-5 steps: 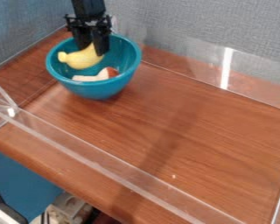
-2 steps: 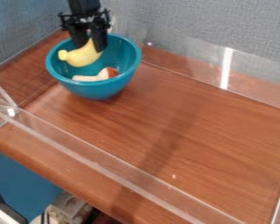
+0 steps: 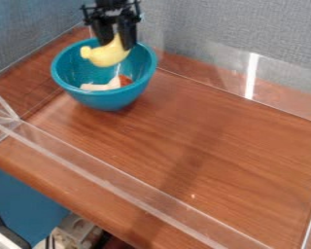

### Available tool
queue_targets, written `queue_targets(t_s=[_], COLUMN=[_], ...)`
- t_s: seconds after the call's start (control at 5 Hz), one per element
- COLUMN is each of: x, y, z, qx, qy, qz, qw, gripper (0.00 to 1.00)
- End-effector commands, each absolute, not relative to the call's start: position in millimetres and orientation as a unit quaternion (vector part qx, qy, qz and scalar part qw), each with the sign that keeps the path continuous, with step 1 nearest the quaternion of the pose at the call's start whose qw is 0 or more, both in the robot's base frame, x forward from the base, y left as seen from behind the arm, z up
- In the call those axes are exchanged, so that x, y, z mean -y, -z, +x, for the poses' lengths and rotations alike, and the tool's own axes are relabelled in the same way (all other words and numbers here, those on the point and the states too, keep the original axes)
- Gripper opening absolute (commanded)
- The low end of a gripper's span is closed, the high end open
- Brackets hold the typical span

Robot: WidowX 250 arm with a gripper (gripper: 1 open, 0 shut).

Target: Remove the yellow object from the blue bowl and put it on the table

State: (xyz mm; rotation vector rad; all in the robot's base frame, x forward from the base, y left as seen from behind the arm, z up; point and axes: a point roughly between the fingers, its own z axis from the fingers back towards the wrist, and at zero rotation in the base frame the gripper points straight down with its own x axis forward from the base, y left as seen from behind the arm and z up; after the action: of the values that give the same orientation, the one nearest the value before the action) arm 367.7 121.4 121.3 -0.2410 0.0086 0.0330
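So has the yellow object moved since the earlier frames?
Yes. The yellow object, gripped by the gripper, has risen and shifted right in the view, from the floor of the blue bowl to rim height, nearer its back edge.

The yellow object (image 3: 106, 54) hangs above the blue bowl (image 3: 105, 76), far-left on the table (image 3: 210, 136).

The yellow object (image 3: 106, 54) is a small, smooth, curved toy banana. It hangs lifted above the middle of the blue bowl, held at its upper end, clear of the bowl's floor. The blue bowl (image 3: 81, 89) is round, deep and teal-blue with glossy sides. It stands upright near the far left corner of the table, close to the back edge. The table (image 3: 210, 136) is reddish-brown wood grain, bordered by low clear walls, and stretches away from the bowl toward the near right corner.
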Motion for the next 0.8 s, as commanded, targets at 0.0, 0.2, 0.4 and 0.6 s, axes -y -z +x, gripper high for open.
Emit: queue_targets(t_s=[0.0, 0.2, 0.4, 0.6], x=[-102, -81, -52, -26], y=[-171.0, -179.6, -201.1, -193.7], z=[369, 364, 354, 342], qx=[0.054, 0.059, 0.060, 0.056], qy=[-0.007, -0.003, 0.039, 0.078], qz=[-0.106, -0.110, -0.117, -0.119], qw=[0.993, 0.992, 0.991, 0.988], gripper=[0.00, 0.00, 0.00, 0.00])
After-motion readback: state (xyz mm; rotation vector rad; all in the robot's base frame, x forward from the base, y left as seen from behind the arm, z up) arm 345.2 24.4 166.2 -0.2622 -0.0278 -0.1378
